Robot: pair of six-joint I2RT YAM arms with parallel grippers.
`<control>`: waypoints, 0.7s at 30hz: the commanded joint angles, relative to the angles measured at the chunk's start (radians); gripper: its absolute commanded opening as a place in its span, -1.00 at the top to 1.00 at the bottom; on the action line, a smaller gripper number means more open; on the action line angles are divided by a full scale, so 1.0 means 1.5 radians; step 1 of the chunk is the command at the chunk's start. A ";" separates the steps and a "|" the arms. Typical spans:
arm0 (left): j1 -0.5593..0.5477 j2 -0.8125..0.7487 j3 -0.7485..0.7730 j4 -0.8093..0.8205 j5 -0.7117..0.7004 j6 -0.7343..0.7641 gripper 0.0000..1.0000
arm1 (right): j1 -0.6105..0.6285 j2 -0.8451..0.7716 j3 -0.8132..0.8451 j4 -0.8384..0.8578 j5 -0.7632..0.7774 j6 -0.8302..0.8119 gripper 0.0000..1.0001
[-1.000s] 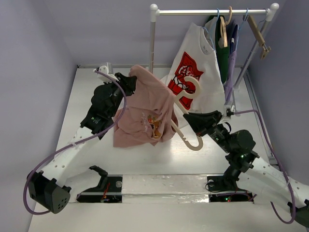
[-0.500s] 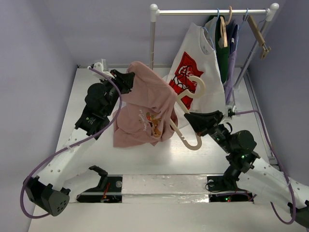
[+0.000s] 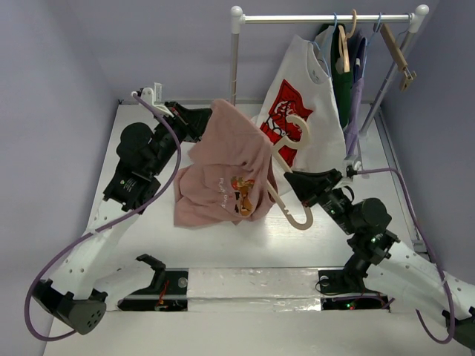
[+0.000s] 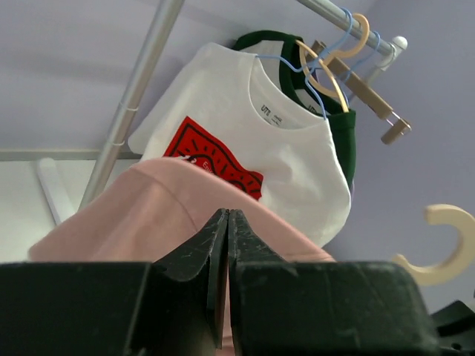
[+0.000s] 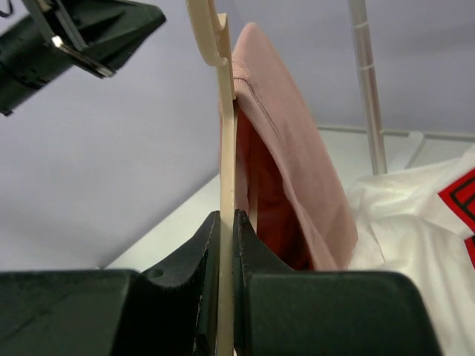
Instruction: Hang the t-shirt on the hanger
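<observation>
The dusty-pink t-shirt [image 3: 226, 167] hangs raised over the table centre, its cartoon print facing the camera; it also fills the lower left wrist view [image 4: 148, 215] and shows in the right wrist view [image 5: 293, 156]. My left gripper [image 3: 206, 119] is shut near the t-shirt's top edge, its jaws pressed together on nothing. My right gripper [image 3: 291, 180] is shut on the cream hanger [image 3: 289, 174], whose one arm reaches inside the t-shirt. In the right wrist view the hanger [image 5: 226, 148] stands upright between the jaws. The hook [image 4: 449, 245] shows at the right of the left wrist view.
A clothes rail [image 3: 326, 18] stands at the back right with a white t-shirt with a red logo [image 3: 300, 111], dark garments, blue hangers and a brown wooden hanger [image 3: 397, 53]. Walls close in left and right.
My left gripper has moved back and to the right, rising clear of the t-shirt. The right gripper and the hanger have barely moved.
</observation>
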 commanded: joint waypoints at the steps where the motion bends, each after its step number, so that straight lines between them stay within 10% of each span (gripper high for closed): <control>1: -0.001 -0.015 0.009 0.012 0.040 0.001 1.00 | 0.002 -0.010 0.052 0.045 0.015 -0.013 1.00; 10: -0.001 0.029 0.033 -0.022 -0.003 0.022 1.00 | 0.002 -0.018 0.042 0.058 -0.005 -0.001 1.00; 21: -0.001 0.045 -0.079 0.035 -0.082 0.049 0.20 | 0.002 -0.059 0.068 0.015 -0.006 -0.012 1.00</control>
